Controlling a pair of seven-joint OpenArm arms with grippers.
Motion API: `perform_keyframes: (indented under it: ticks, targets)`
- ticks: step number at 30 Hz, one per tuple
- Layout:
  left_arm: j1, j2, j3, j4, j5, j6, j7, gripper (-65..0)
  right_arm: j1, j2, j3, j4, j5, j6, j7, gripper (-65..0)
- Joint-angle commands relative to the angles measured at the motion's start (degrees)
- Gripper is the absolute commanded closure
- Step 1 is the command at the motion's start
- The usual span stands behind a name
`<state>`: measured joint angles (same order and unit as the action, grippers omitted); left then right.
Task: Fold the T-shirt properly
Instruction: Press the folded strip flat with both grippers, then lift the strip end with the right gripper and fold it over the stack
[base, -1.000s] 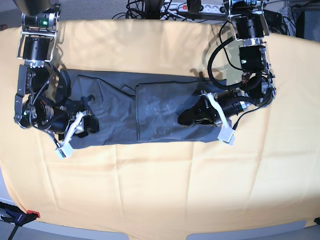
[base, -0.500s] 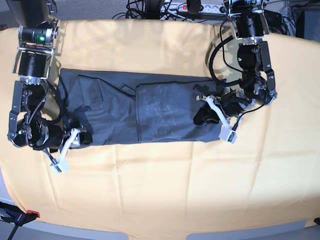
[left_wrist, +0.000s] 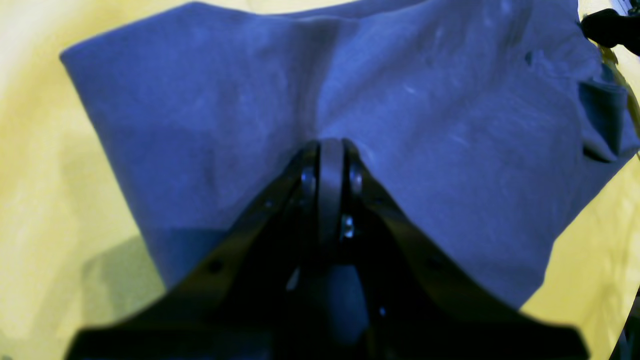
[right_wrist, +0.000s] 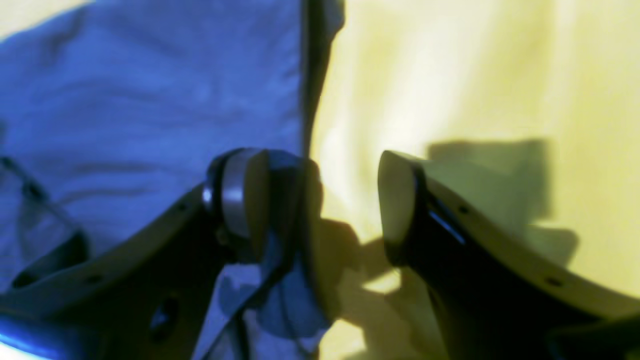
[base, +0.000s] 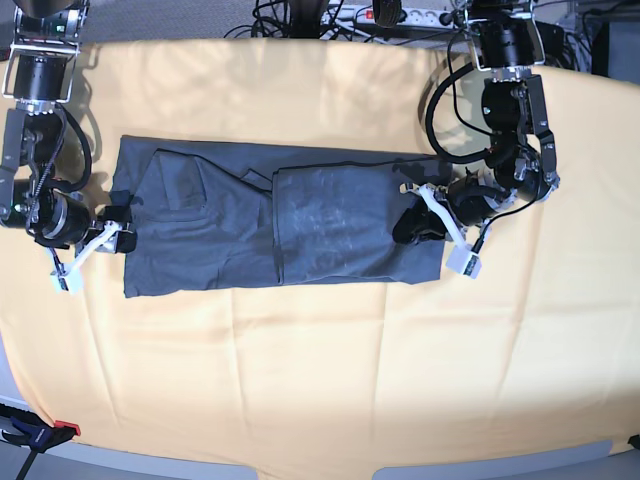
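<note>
The dark grey T-shirt lies as a long flat band across the yellow-orange cloth, with a folded layer over its right half. At the shirt's right end my left gripper is shut above the T-shirt. In the left wrist view the fabric lies beneath the closed tips of that gripper. My right gripper stands open at the shirt's left edge. In the right wrist view that gripper has one finger over the T-shirt and the other over bare cloth.
Cables and a power strip run along the table's back edge behind both arm bases. A clamp grips the front left corner. Wide yellow-orange cloth lies in front of the shirt.
My right gripper has opened and drawn back leftward off the shirt to its left edge. My left gripper, still shut, has moved right toward the shirt's right end. The shirt's left part lies flatter.
</note>
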<state>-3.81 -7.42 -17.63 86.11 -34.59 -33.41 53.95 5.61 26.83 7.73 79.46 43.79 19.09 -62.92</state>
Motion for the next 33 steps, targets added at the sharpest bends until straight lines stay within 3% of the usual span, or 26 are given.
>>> perform_keyframes:
  ticks: [1, 7, 12, 19, 21, 24, 27, 29, 33]
  targets:
    - [-0.8, -0.2, 0.0, 0.8, -0.4, 0.0, -0.4, 0.0, -1.4, -0.2, -0.5, -0.1, 1.7, 0.9, -3.8, -36.4]
    - [-0.8, -0.2, 0.0, 0.8, -0.4, 0.0, -0.4, 0.0, -5.1, -0.2, -0.5, -0.1, 11.9, 5.8, -5.1, -36.4]
    - [-0.8, -0.2, 0.0, 0.8, -0.8, 0.0, -0.4, 0.0, -6.8, -2.2, -0.5, -0.1, 21.0, 11.3, -7.7, -36.4]
    - [-0.8, -0.2, 0.0, 0.8, -0.8, 0.0, -0.3, 0.0, -6.7, -5.0, -0.5, -0.1, 22.0, 17.7, -7.3, -35.9]
    - [-0.8, -0.2, 0.0, 0.8, -0.8, 0.0, -0.3, 0.0, -6.5, -4.9, -0.5, -0.1, 22.0, 19.4, -6.8, -30.5]
    - [-0.8, -0.2, 0.0, 0.8, -0.8, 0.0, -0.4, 0.0, -4.8, -4.8, -0.5, -0.1, 22.0, 19.8, -6.7, -14.1]
    - [-0.8, -0.2, 0.0, 0.8, -0.8, 0.0, -0.4, 0.0, -2.4, -4.7, 0.3, -0.1, 21.9, 19.8, -6.8, -3.0]
    - [-0.8, -0.2, 0.0, 0.8, -0.8, 0.0, -0.4, 0.0, -0.4, -4.7, 1.7, -0.1, 20.1, 19.8, -6.8, 0.0]
    - [-0.8, -1.5, -0.1, 0.8, -4.3, 0.0, 0.4, 0.0, 3.7, -4.7, 6.0, -0.1, 12.7, 19.7, -6.8, 0.0]
